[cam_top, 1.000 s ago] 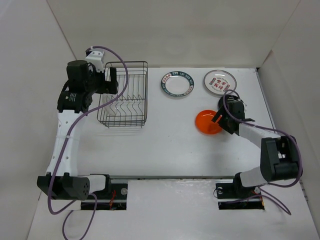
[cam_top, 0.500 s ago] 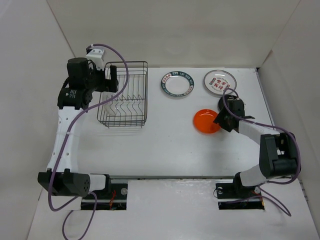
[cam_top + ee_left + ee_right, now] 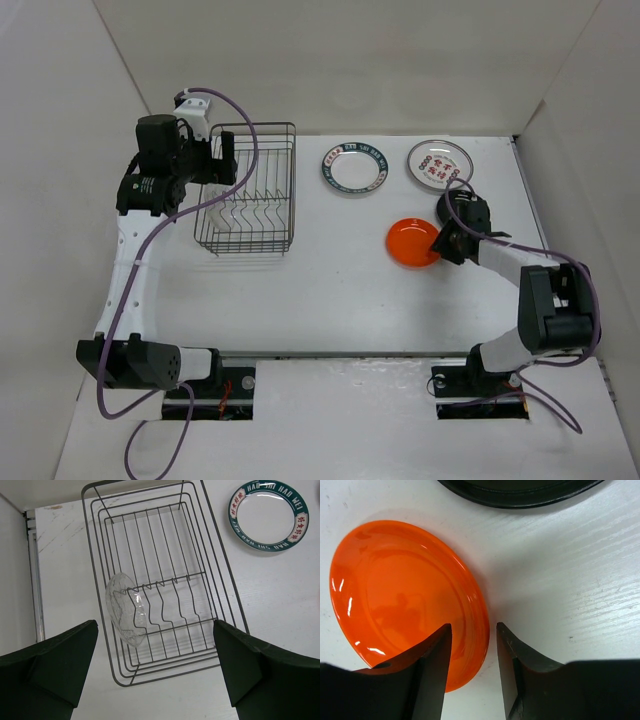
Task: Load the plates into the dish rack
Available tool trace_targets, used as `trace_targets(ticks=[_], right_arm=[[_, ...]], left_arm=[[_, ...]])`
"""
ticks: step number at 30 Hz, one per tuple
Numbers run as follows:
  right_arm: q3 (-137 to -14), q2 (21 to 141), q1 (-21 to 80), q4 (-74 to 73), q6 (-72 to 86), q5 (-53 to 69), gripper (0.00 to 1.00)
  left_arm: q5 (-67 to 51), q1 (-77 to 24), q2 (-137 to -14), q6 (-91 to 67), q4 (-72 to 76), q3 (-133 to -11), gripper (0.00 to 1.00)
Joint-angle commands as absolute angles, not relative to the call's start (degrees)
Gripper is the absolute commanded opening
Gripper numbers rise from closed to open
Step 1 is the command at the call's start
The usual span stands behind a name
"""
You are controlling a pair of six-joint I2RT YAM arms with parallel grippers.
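Note:
The dark wire dish rack stands at the back left and holds the clear plate on edge between its prongs. My left gripper is wide open and empty above the rack; it shows at the rack's left side in the top view. The orange plate lies flat on the table. My right gripper is open and straddles the orange plate's right rim, one finger over the plate and one outside it. The black plate shows in the right wrist view and, partly hidden by my right gripper, in the top view.
The white plate with the blue-green rim and the white plate with red marks lie flat at the back, beside the rack and behind my right gripper. White walls close in the table on the left, back and right.
My right gripper has shifted a little toward the back and now sits at the orange plate's right rim; the plate has slid slightly left. The left arm has hardly moved.

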State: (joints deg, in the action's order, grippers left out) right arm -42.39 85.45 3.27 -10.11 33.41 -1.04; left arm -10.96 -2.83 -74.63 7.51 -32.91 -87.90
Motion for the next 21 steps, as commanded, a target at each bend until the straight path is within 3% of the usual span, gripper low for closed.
trace_targets(ticks=[1, 4, 7, 8, 11, 14, 15, 16, 21], right_arm=[[-44.1, 86.1, 2.5, -10.9, 31.3, 0.7, 0.47], [-44.6, 86.1, 1.9, -11.4, 30.8, 1.3, 0.47], [-45.2, 86.7, 1.9, -12.0, 30.2, 1.9, 0.39], [-45.2, 86.7, 1.9, -12.0, 29.7, 1.9, 0.31], [-45.8, 87.3, 1.4, -12.6, 29.2, 2.5, 0.31], [-46.4, 88.3, 1.4, -13.1, 28.7, 3.1, 0.17], [-46.4, 88.3, 1.4, -13.7, 28.7, 3.1, 0.05], [-46.9, 88.3, 1.4, -13.7, 28.7, 3.1, 0.0], [-46.4, 88.3, 0.9, -13.2, 28.7, 3.6, 0.0]], left_arm=[[-12.0, -2.8, -74.0, 8.1, -32.0, -90.4, 1.0], [-11.4, -2.8, -74.0, 8.1, -32.0, -90.4, 1.0], [-11.4, -2.8, -74.0, 8.1, -32.0, -90.4, 1.0], [-11.4, -2.8, -74.0, 8.1, -32.0, -90.4, 1.0], [-11.4, -2.8, -74.0, 8.6, -32.0, -90.4, 1.0], [-11.4, -2.8, -74.0, 8.6, -32.0, -90.4, 1.0], [-11.4, -2.8, -74.0, 8.6, -32.0, -90.4, 1.0], [-11.4, -2.8, -74.0, 8.6, -32.0, -90.4, 1.0], [-11.4, -2.3, -74.0, 9.1, -31.5, -89.3, 1.0]])
